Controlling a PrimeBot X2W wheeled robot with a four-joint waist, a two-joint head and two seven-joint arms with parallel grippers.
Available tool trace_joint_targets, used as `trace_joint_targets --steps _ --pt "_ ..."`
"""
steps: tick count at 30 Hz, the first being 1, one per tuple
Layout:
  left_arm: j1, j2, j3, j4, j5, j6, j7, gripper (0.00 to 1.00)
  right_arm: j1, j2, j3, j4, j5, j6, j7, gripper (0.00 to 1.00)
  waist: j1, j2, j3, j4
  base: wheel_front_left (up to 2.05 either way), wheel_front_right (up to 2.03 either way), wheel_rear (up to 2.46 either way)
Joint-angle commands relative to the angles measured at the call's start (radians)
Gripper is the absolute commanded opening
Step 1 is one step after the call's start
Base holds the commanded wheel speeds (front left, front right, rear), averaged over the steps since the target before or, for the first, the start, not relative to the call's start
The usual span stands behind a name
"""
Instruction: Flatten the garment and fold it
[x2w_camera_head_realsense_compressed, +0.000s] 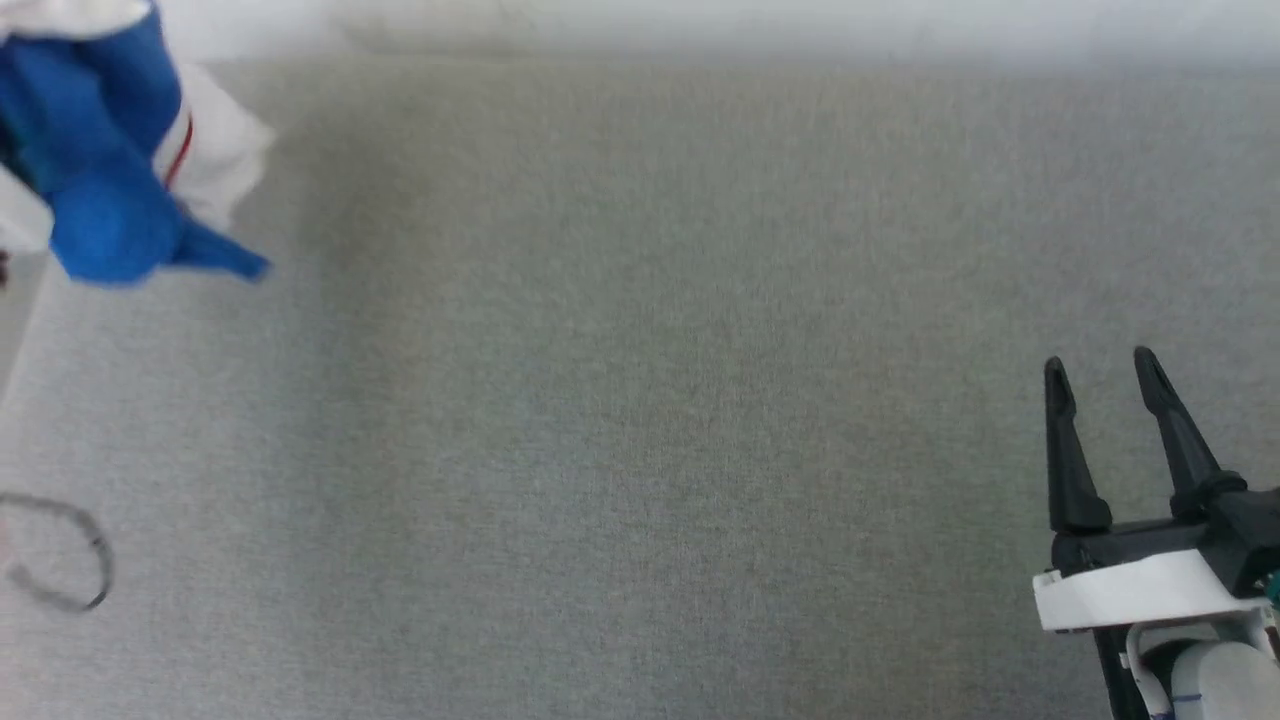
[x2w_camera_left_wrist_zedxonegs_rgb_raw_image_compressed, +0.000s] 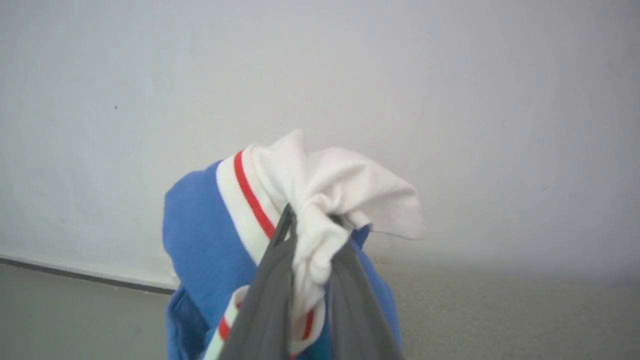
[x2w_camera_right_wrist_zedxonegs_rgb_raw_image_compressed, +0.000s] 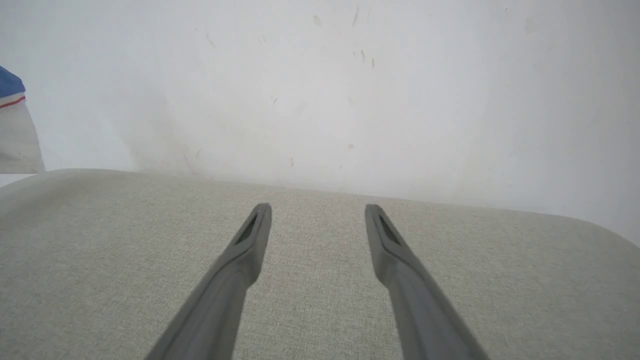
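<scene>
**Garment pinched by a sleeve at the table's left end**

The left gripper (x2w_camera_left_wrist_zedxonegs_rgb_raw_image_compressed: 312, 222) has its two dark fingers drawn close on a twist of the garment's (x2w_camera_left_wrist_zedxonegs_rgb_raw_image_compressed: 200, 235) white sleeve (x2w_camera_left_wrist_zedxonegs_rgb_raw_image_compressed: 350, 185), just beside the red-and-white seam stripe. Cloth fills the narrow gap between the jaws, so this is a grip and not a bare closing. A pinch near the seam makes sense. It is a firm edge, and the blue body can hang from it and start to open out.

As it is, the garment is bunched, its blue folds drooping round the fingers in front of the pale wall (x2w_camera_left_wrist_zedxonegs_rgb_raw_image_compressed: 450, 100). In the head view it sits at the far upper left of the grey cloth-covered table (x2w_camera_head_realsense_compressed: 640, 400). It looks raised off the table, though blur leaves that unsure.

The right gripper (x2w_camera_head_realsense_compressed: 1100, 365) hovers at the lower right, well apart from the garment. Its jaws are spread wide and hold nothing, probably free to take a second corner. Flattening is not yet begun.
</scene>
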Motion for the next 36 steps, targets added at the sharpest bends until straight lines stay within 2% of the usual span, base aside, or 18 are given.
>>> trace_joint_targets --steps 1,5,10,15,21,25,28,33,34,36 --pt "-0.021 -0.013 -0.008 -0.032 -0.010 -0.006 -0.016 0.00 0.009 0.002 -0.006 0.001 0.007 -0.002 -0.005 1.00 0.0001 0.0000 -0.124 0.015 0.00 0.00 0.00" --pt "-0.029 -0.077 -0.047 -0.151 -0.041 -0.006 -0.013 0.00 0.021 0.002 -0.022 0.003 0.017 -0.002 -0.005 1.00 0.0001 0.0000 -0.177 -0.005 0.00 0.00 0.00" --pt "0.013 -0.180 -0.122 -0.309 -0.077 -0.002 0.052 0.00 0.031 0.002 -0.029 0.004 0.016 -0.002 -0.005 1.00 0.0001 0.0000 -0.228 -0.054 0.00 0.00 0.00" --pt "0.091 -0.304 -0.192 -0.455 -0.130 0.038 0.112 0.00 0.032 0.002 -0.024 -0.002 0.013 -0.002 -0.005 1.00 0.0001 0.0000 -0.241 -0.125 0.00 0.00 0.00" --pt "0.190 -0.447 -0.267 -0.562 -0.187 0.085 0.126 0.00 0.021 0.002 -0.015 -0.014 0.009 -0.002 -0.005 1.00 0.0001 0.0000 -0.200 -0.220 0.00 0.00 0.00" --pt "0.260 -0.495 -0.303 -0.529 -0.200 0.102 0.103 0.00 0.013 0.002 -0.008 -0.011 0.014 -0.002 -0.005 1.00 0.0001 0.0000 -0.145 -0.269 0.00 0.00 0.00" --pt "0.313 -0.508 -0.300 -0.435 -0.223 0.117 0.086 0.00 0.006 0.002 -0.003 -0.001 0.022 -0.002 -0.005 1.00 0.0001 0.0000 -0.097 -0.291 0.00 0.00 0.00" --pt "0.348 -0.479 -0.242 -0.201 -0.229 0.135 0.014 0.00 -0.012 0.002 0.024 0.029 0.028 -0.002 -0.005 1.00 0.0001 0.0000 -0.028 -0.296 0.00 0.00 0.00" --pt "0.351 -0.480 -0.216 -0.147 -0.237 0.146 -0.020 0.05 -0.016 0.002 0.032 0.035 0.028 -0.002 -0.005 1.00 0.0001 0.0000 -0.019 -0.293 0.00 0.00 0.00" --pt "0.349 -0.465 -0.213 -0.056 -0.216 0.142 -0.061 0.91 -0.023 0.002 0.046 0.049 0.028 -0.002 -0.005 1.00 0.0001 0.0000 -0.009 -0.288 0.00 0.00 0.00"
